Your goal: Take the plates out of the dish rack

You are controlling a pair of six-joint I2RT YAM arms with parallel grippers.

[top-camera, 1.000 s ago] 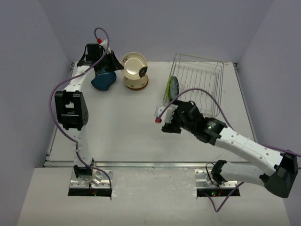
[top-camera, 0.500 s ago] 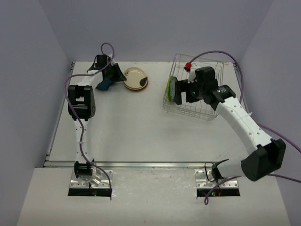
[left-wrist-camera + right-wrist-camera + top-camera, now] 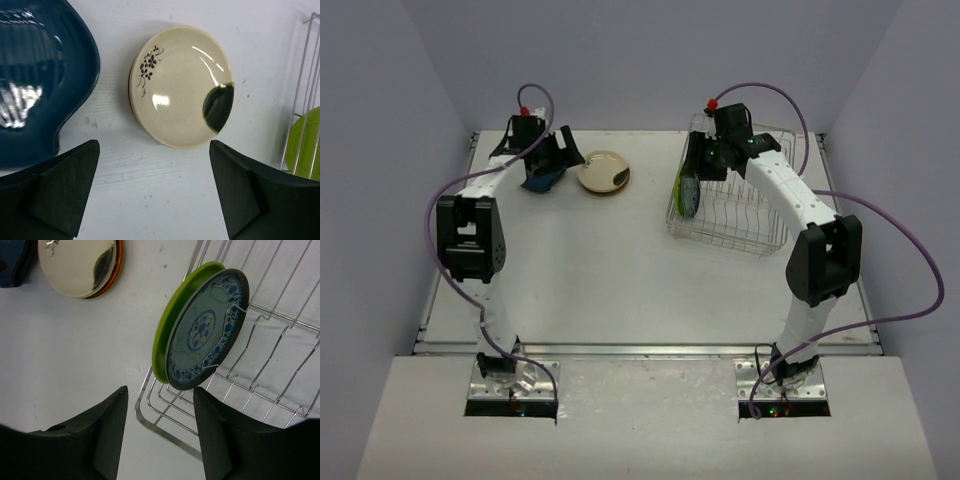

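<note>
Two plates stand on edge at the left end of the dish rack (image 3: 740, 200) (image 3: 265, 385): a lime green one (image 3: 163, 335) (image 3: 682, 185) and, against it, a pale grey-blue one with a blue pattern (image 3: 205, 335). My right gripper (image 3: 160, 430) (image 3: 700, 172) hovers open above them, holding nothing. A cream plate (image 3: 177, 85) (image 3: 604, 172) lies flat on an orange-rimmed one (image 3: 116, 270). Beside it lies the dark blue teardrop plate (image 3: 35, 75) (image 3: 538, 178). My left gripper (image 3: 155, 192) (image 3: 558, 158) stands wide open just short of the cream plate, holding nothing.
The rack's wire edge (image 3: 300, 95) and the lime green plate (image 3: 309, 145) show at the right of the left wrist view. Grey walls close in the table on three sides. Both arms reach toward the far edge.
My left gripper laid the cream plate flat on the stack, opened and drew back. My right arm swung from mid-table to the rack's left end, and its jaws have narrowed somewhat.
</note>
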